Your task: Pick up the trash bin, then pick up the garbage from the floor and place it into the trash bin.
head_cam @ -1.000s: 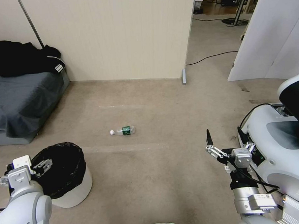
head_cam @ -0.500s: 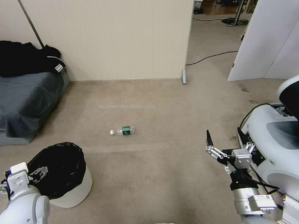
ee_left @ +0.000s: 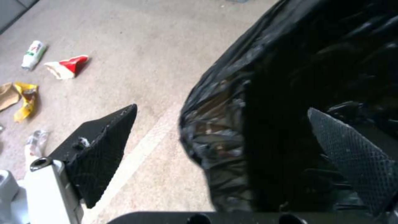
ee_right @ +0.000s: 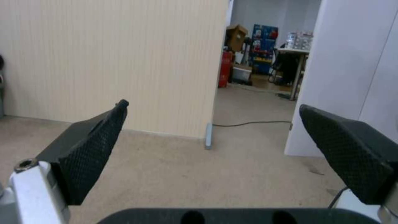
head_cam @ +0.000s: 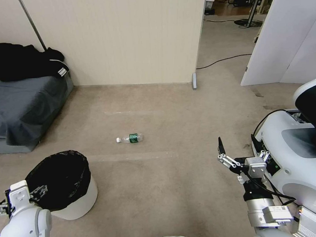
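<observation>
Crinkled glossy black bag [ee_left: 265, 102] lines round white trash bin [head_cam: 79, 205].

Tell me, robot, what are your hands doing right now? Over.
Left gripper open, straddling the rim of the small round white bin with black bag. Right gripper open, idle. Green-labelled clear plastic bottle on floor.

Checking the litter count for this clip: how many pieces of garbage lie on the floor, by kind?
Bottles: 2, the green-labelled bottle and the white-labelled bottle
Wrappers: 2, the red wrapper and the yellow wrapper
Brown paper: 1
Clear item, partly hidden, perhaps a bottle: 1
Total: 6
</observation>
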